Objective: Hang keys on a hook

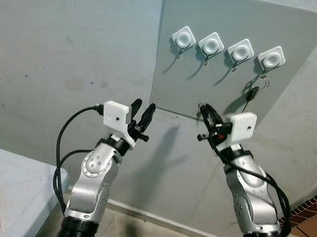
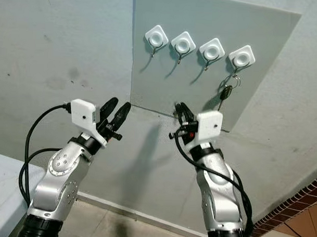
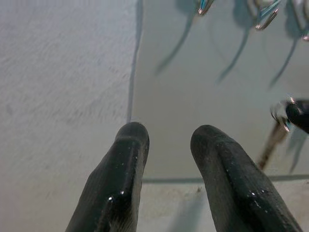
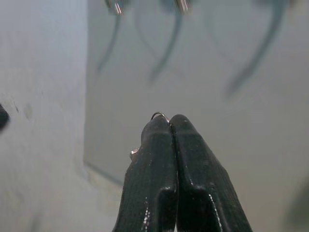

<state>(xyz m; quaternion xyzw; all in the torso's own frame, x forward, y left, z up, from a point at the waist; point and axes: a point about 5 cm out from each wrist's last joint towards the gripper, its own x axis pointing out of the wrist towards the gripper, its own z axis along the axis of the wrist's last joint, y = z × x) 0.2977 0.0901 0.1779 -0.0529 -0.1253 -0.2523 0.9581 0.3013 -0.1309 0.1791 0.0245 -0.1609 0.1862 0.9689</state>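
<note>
Keys [image 1: 251,93] hung on rightmost hook [image 1: 270,60] | right gripper [image 1: 205,113] fingers pressed together, small ring glinting at tips, contents unclear | left gripper [image 1: 143,111] fingers apart, holding nothing, below hooks.

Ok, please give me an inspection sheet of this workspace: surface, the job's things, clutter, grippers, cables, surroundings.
Surface: grey wall panel fixed on a rough grey wall.
Job's things: four white hooks in a row; a key on a ring hangs from the rightmost hook; the other three are bare.
Clutter: nothing seen.
Grippers: left gripper raised near the panel's lower corner, fingers apart, holding nothing. Right gripper raised below the hooks, fingers together, a thin metal ring at their tips.
Cables: black cable loops from the left wrist.
Surroundings: pale counter at left; brick floor at right.
</note>
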